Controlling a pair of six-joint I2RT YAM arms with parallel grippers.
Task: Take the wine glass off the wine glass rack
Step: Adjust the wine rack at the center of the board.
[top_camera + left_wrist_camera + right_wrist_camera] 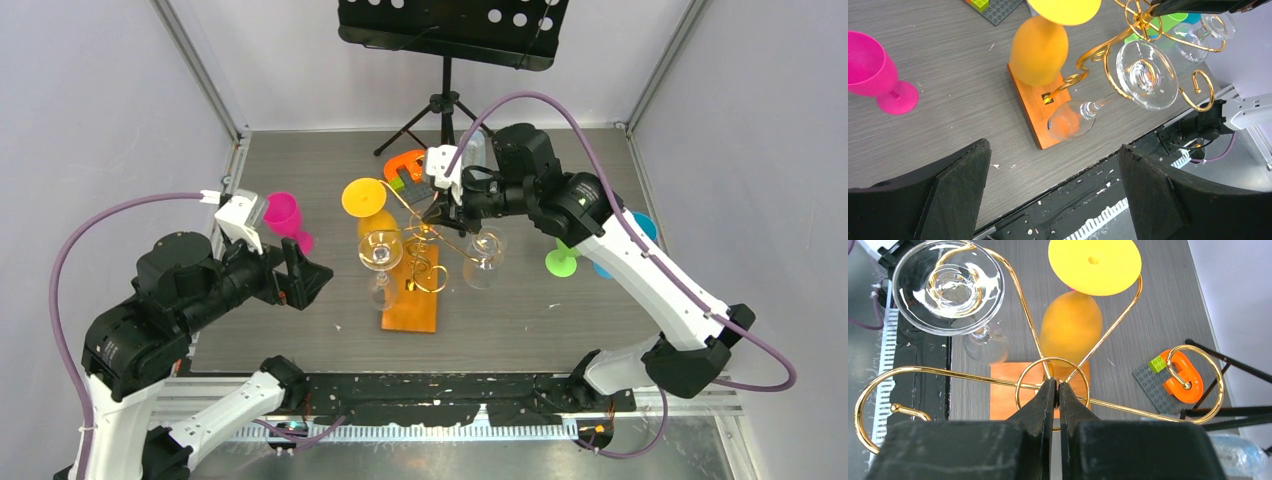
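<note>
Hovering at near left with fingers wide apart, the left end effector (308, 272) faces the glass (381, 252), which hangs upside down (foot caught in a gold scroll) on the near-left arm of the rack (420, 310). Farther back, the right end effector (440, 212) is pinched tight on the rack's top centre wire.

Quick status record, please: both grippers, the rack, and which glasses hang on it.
left gripper: open, facing near clear wine glass, not touching
right gripper: shut at top ring of wine glass rack
hanging upside down: near clear wine glass, right-side clear glass, yellow glass
on table: pink glass, upright
</note>
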